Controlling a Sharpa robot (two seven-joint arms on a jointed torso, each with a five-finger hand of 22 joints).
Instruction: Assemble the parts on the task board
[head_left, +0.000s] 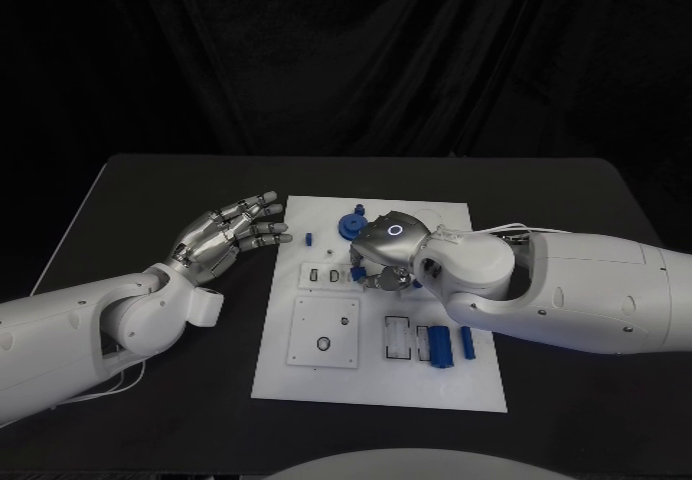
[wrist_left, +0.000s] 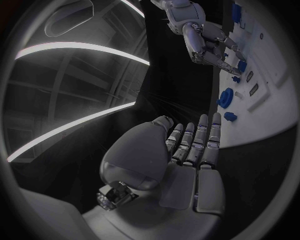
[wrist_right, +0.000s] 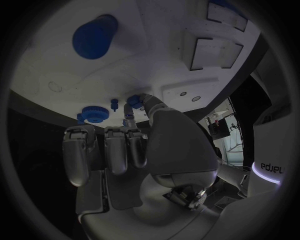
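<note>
Right wrist view, right robot hand (wrist_right: 134, 145) pinching small blue part (wrist_right: 134, 100), also visible in head view.

Right hand (head_left: 387, 250) hides the board's (head_left: 454, 380) middle parts

Open left hand (wrist_left: 187, 165) beside task board (wrist_left: 275, 95)

One white task board (head_left: 378, 380), two silver hands, and at least five visible blue parts.
</note>
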